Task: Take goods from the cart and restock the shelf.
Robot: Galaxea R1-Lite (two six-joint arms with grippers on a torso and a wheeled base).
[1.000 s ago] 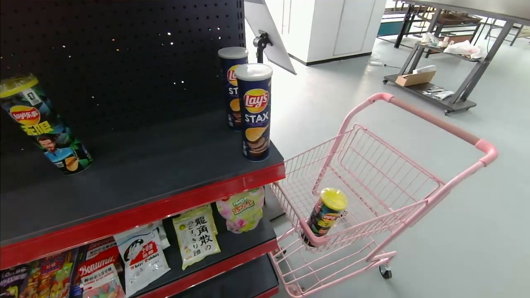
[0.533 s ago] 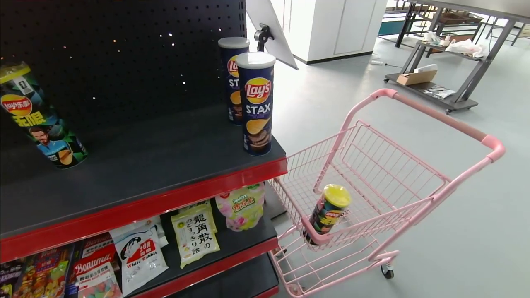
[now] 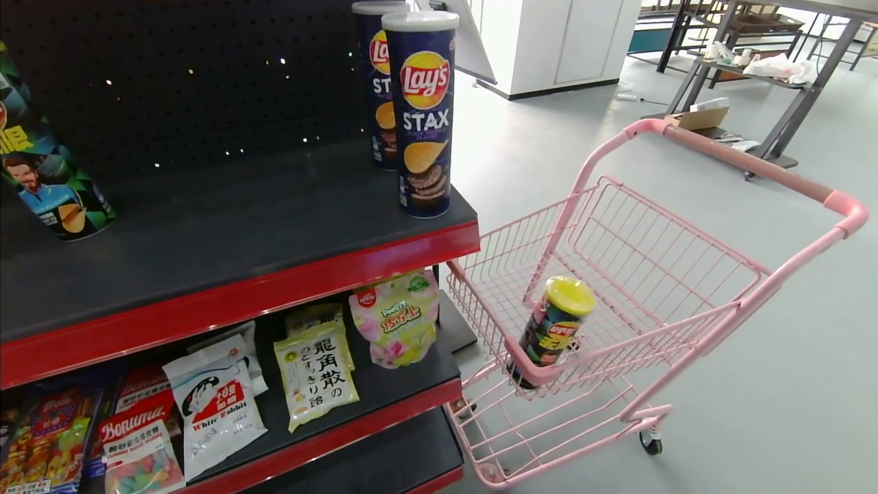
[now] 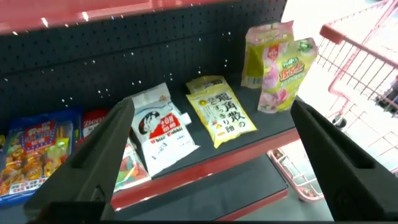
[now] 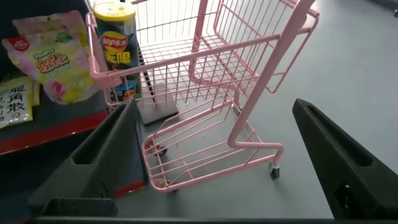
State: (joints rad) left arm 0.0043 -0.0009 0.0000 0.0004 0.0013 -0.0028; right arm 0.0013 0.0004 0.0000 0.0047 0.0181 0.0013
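A pink wire cart point(image 3: 689, 226) stands right of the shelf, holding one dark chip can with a yellow lid point(image 3: 553, 329) that leans in its front corner. The black top shelf point(image 3: 226, 226) with a red edge carries two dark blue chip cans point(image 3: 422, 116) at its right end and a green-black can point(image 3: 51, 185) at far left. My left gripper point(image 4: 211, 180) is open before the lower shelf's snack bags point(image 4: 221, 115). My right gripper point(image 5: 217, 174) is open, low beside the cart point(image 5: 249, 62), the yellow-lidded can point(image 5: 117, 50) beyond it.
Snack bags point(image 3: 315, 374) lie on the lower shelf, with a pink-green pouch point(image 3: 398, 319) at its right end. A grey rolling rack point(image 3: 741, 82) and white cabinets point(image 3: 549, 41) stand far back. Bare grey floor lies right of the cart.
The whole head picture has shifted, so the camera has moved: shelf and cart now sit higher and closer in the view. The goods themselves have not moved.
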